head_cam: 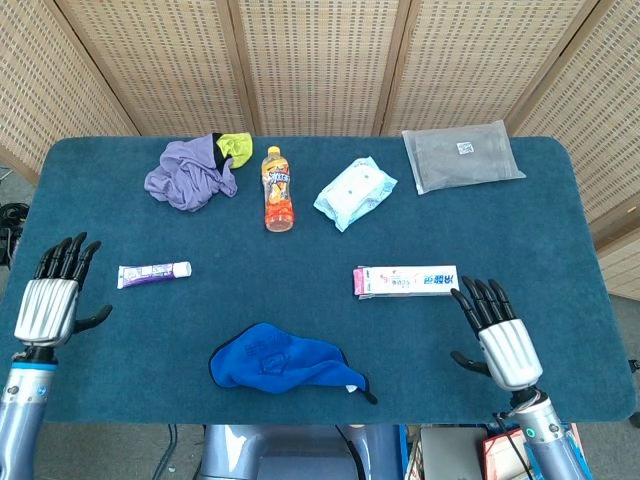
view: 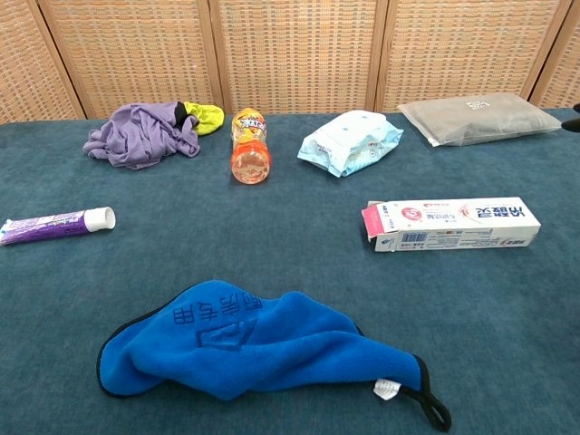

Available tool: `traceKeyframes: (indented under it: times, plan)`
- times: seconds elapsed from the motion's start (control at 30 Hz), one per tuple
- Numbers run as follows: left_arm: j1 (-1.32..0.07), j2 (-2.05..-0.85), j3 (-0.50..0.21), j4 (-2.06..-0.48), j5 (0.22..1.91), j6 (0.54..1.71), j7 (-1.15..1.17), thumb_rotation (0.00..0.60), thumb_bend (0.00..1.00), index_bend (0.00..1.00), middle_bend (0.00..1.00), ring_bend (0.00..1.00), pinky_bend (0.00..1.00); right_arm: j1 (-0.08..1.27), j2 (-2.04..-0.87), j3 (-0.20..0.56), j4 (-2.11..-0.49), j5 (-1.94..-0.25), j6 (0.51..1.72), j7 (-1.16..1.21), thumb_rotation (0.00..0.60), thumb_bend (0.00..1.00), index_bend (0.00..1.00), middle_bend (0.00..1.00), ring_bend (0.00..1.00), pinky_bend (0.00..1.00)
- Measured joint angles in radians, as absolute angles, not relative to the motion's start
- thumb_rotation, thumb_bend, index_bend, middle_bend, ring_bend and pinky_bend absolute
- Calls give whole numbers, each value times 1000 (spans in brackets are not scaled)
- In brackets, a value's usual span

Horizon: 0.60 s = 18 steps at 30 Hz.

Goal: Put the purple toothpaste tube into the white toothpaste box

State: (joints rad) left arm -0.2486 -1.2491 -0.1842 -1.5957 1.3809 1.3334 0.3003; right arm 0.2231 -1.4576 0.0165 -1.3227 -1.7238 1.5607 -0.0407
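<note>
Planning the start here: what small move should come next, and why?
Probably reach the left hand toward the purple toothpaste tube. Both hands are open and empty, the tube lies untouched just beside the left one, and the white toothpaste box lies near the right hand.

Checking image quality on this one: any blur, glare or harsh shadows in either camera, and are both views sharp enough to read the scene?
Head view: even, soft light, no glare, only faint shadows; purple toothpaste tube, white toothpaste box and both open robot hands, left robot hand and right robot hand, look sharp. Chest view: equally sharp and evenly lit; box print is legible, blue cloth folds cast soft shadows; neither hand clearly appears.
</note>
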Motion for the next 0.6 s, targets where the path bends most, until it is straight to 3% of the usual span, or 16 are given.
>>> traceKeyframes:
  times: [0.27, 0.6]
  plan:
    - [-341, -1247, -233, -1563, 1240, 1201, 374, 600, 220, 198, 111, 108, 187, 225, -1459, 16, -1321, -1725, 1559, -40, 600, 103, 41, 0, 0, 0]
    - [-431, -1299, -244, -1453, 1106, 1083, 444, 600, 219, 326, 223, 197, 250, 227, -1461, 13, -1322, -1731, 1559, -44, 600, 102, 41, 0, 0, 0]
